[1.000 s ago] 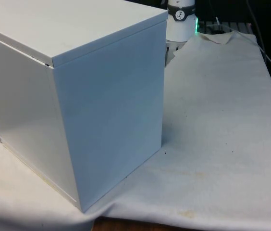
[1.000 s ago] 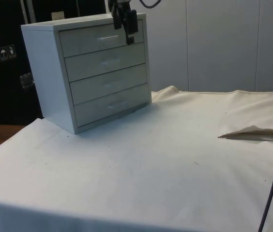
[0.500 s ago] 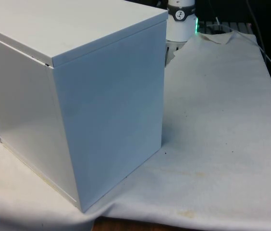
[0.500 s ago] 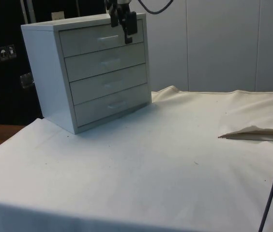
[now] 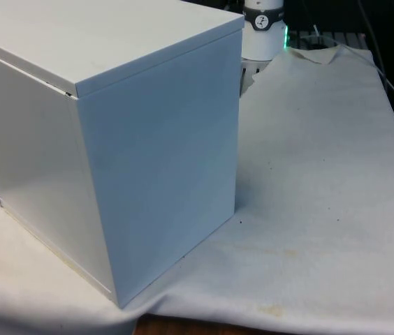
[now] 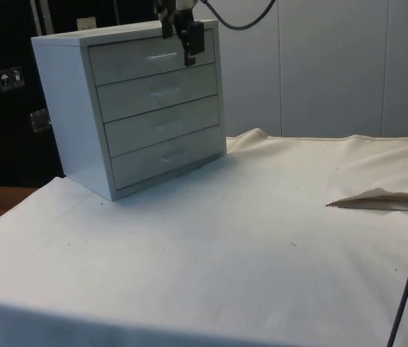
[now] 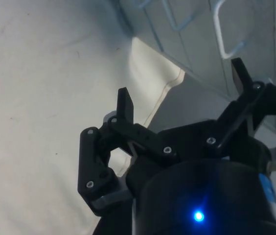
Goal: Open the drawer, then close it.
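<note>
Gripper hangs fingers-down in front of the chest of drawers, up at the top drawer, toward that drawer's end nearest the white wall. In side view it overlaps the drawer face; can't tell if touching. Wrist view: gripper w/ both fingers spread wide apart, nothing between them; a drawer handle sits just beyond the fingertips, cloth below.

Chest stands on the table near its far corner in side view, by the dark cabinets. All four drawer fronts look flush w/ the body, top drawer's handle just beside the gripper. Front view: chest turns its blank back and side to camera, at the front view's left, close to the near table edge; white cloth bare to the front view's right.

Vs 1.0 s ago: gripper is in about the same place in side view. Vs 0.5 s ago: no clear rise. Chest and drawers unchanged in both fixed views; the cable above the gripper has swung further out toward the wall.
</note>
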`<state>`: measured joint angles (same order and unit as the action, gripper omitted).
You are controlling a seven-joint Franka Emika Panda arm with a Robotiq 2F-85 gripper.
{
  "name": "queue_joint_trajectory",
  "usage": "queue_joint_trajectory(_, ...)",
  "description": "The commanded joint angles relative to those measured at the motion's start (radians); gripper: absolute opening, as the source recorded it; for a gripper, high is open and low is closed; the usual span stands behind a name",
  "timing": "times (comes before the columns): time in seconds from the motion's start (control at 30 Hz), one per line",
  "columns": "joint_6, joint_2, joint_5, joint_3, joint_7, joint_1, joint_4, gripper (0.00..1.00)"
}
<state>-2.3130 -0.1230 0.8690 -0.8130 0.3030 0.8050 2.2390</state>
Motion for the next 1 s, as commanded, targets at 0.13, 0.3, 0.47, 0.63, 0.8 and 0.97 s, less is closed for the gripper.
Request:
queue_joint_trajectory(0.13, -0.026, 0.003, 0.052, 0.000, -0.025, -0.004, 0.006, 1.00)
queue_joint_trajectory(0.3, -0.043, 0.007, 0.100, 0.001, -0.052, -0.003, 0.015, 1.00)
queue_joint_trajectory(0.47, -0.054, 0.009, 0.141, 0.003, -0.076, -0.003, 0.022, 1.00)
queue_joint_trajectory(0.63, -0.062, 0.011, 0.185, 0.004, -0.105, -0.002, 0.028, 1.00)
queue_joint_trajectory(0.8, -0.070, 0.020, 0.226, 0.006, -0.144, 0.000, 0.036, 1.00)
queue_joint_trajectory(0.97, -0.070, 0.034, 0.240, 0.006, -0.171, 0.002, 0.042, 1.00)
